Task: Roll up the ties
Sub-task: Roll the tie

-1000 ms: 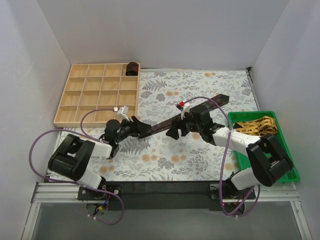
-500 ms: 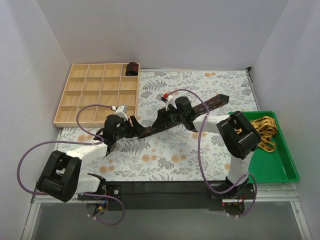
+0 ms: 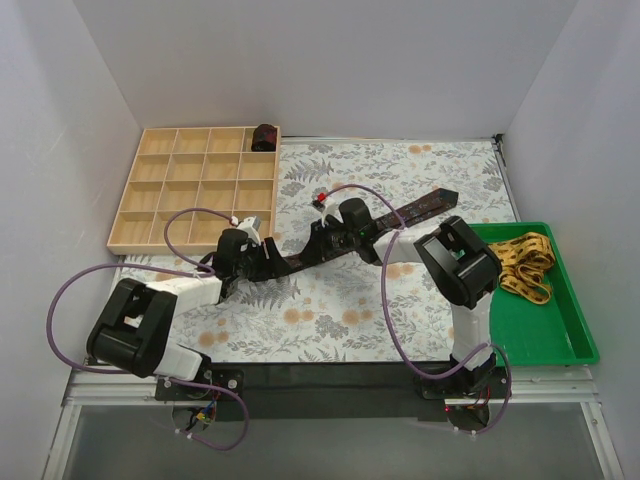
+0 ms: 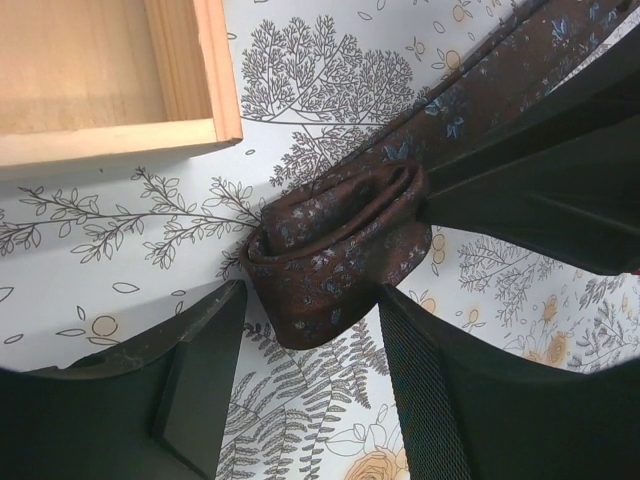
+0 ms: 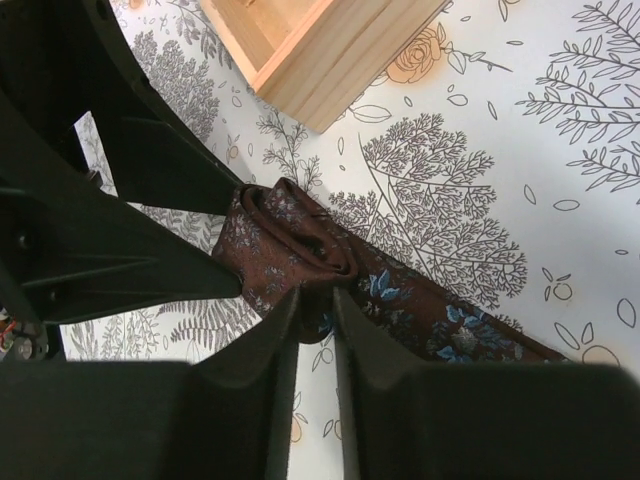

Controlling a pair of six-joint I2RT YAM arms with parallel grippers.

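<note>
A dark maroon tie with small blue flowers lies slanting across the floral cloth, its wide pointed end at the far right. Its near end is wound into a loose roll, which also shows in the right wrist view. My left gripper is open, its fingers either side of the roll's lower end. My right gripper is nearly closed and pinches the tie's edge right beside the roll. In the top view the left gripper and right gripper meet at the roll.
A wooden divided tray stands at the back left, with a small dark rolled bundle in its far right corner cell. Its corner is close to the roll. A green bin at the right holds a yellow patterned tie.
My right gripper has moved left along the tie, from its middle to the roll by the left gripper. The left gripper has shifted slightly left and stays at the roll.
</note>
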